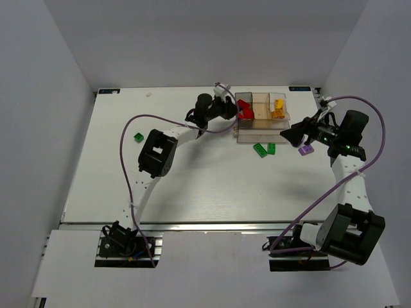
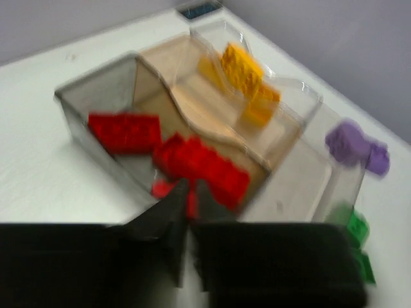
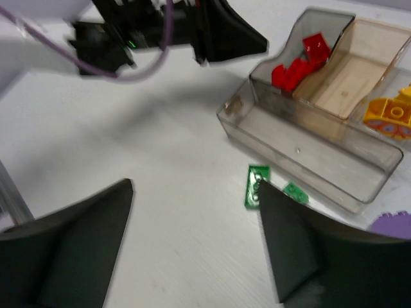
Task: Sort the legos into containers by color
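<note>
The small plastic lego bricks (image 2: 199,163) are lying partly sorted: red in the smoky grey bin (image 2: 96,90) of the clear three-bin organizer (image 1: 262,136), yellow (image 1: 277,110) in its far bin, green (image 3: 257,186) and purple (image 1: 306,149) on the white table (image 1: 192,186). I am hanging my left end effector (image 2: 189,186) over the reds, fingers nearly together, though blur is hiding whether they are pinching anything. I am holding my right end effector (image 3: 196,192) wide open and empty above the greens, probably to pick one.

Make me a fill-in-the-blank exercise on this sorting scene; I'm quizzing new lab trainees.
1. The smoky grey bin holds only ___ legos.
2. The clear bin holds only ___ legos.
3. The amber bin between them is ___.
4. The purple lego lies on the ___, outside the organizer.
Missing words: red; yellow; empty; table.
</note>
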### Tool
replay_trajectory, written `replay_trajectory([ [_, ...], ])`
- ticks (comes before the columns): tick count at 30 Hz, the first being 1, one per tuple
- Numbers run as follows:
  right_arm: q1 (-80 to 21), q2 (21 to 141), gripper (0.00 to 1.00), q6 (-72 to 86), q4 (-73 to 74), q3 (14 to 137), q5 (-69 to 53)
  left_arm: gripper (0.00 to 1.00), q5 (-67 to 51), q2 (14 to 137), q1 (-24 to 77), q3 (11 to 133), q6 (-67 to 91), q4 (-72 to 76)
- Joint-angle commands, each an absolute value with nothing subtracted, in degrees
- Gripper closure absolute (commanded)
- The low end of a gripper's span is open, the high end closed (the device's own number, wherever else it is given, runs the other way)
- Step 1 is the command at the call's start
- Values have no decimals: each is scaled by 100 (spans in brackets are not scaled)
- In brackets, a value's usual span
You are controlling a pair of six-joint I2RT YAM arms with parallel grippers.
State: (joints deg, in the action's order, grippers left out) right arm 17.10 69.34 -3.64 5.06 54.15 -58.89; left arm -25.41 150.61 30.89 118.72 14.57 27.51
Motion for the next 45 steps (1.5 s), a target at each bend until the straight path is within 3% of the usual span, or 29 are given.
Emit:
replay_trajectory([
  [1, 1661, 7136, 11, -1560, 1489, 5878, -6048, 94, -2295, 13024, 3059, 10283, 2247, 3479],
  [2, 1644, 7172, 11, -1738, 1668, 5941, -5960, 100, -2259, 12669, 3059, 9848, 2372, 3472],
  [7, 1468, 7409, 11, -2276, 2416, 6073, -4899, 100, -1881, 10570, 2997, 8193, 2514, 1568],
  [8, 1407, 7400, 11, -2302, 2417, 5986, -4695, 83, -1750, 10303, 2945, 7756, 2522, 1295],
  [11, 1144, 7374, 25, -2171, 2163, 5723, -3791, 55, -1173, 9269, 2944, 6869, 2487, 354],
  [14, 695, 7479, 66, -1916, 2126, 5625, -2902, 18, -216, 8136, 2892, 6025, 2505, -429],
  [15, 599, 7549, 72, -1838, 2136, 5616, -2726, 12, 146, 7860, 2892, 5812, 2505, -700],
  [17, 221, 7716, 73, -1706, 2066, 5555, -2155, 3, 630, 7333, 2892, 5433, 2417, -887],
  [21, -324, 7945, 44, -1336, 1408, 5204, -1442, 2, 1169, 6383, 2892, 4984, 2312, -1273],
  [24, -431, 8182, 33, -854, 1152, 5133, -1178, 2, 1510, 6162, 2892, 4931, 2014, -1546],
  [27, -466, 8481, 31, -169, 906, 5185, -652, 2, 2197, 5907, 2892, 4781, 1899, -1660],
  [35, -518, 8824, 38, 281, 308, 5176, -334, 2, 2381, 5476, 2892, 4737, 1837, -1573],
  [45, -606, 9307, 38, 641, -97, 5299, -26, 2, 2145, 5440, 2892, 4737, 1846, -1547],
])
